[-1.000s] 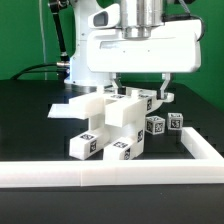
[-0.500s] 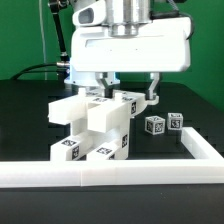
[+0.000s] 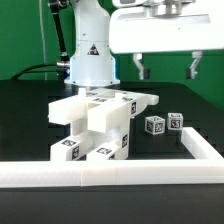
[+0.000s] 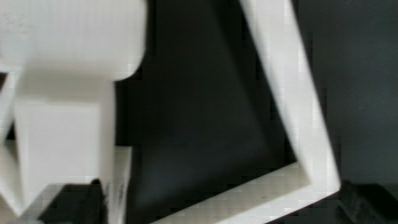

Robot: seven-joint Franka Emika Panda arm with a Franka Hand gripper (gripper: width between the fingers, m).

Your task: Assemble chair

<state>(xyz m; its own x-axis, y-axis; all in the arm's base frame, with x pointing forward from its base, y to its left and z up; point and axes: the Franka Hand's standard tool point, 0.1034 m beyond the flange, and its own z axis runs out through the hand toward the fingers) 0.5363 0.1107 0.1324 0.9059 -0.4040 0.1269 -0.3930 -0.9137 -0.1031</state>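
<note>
The chair (image 3: 96, 126) stands partly joined on the black table: blocky white pieces with black-and-white tags and a flat panel jutting toward the exterior view's right. My gripper (image 3: 165, 70) hangs open above it and toward the exterior view's right, with nothing between its fingers (image 3: 135, 68). Two small tagged cubes (image 3: 155, 125) (image 3: 176, 122) lie loose beside the chair on the exterior view's right. In the wrist view a blurred white chair piece (image 4: 71, 100) fills one side, with black table beside it.
A long white border frame (image 3: 110, 172) runs along the front and turns back at the exterior view's right (image 3: 202, 147); its corner also shows in the wrist view (image 4: 294, 110). The robot's white base (image 3: 90, 55) stands behind the chair.
The gripper was down around the chair's top. It slid the chair toward the exterior view's left, then rose clear and moved right, empty.
</note>
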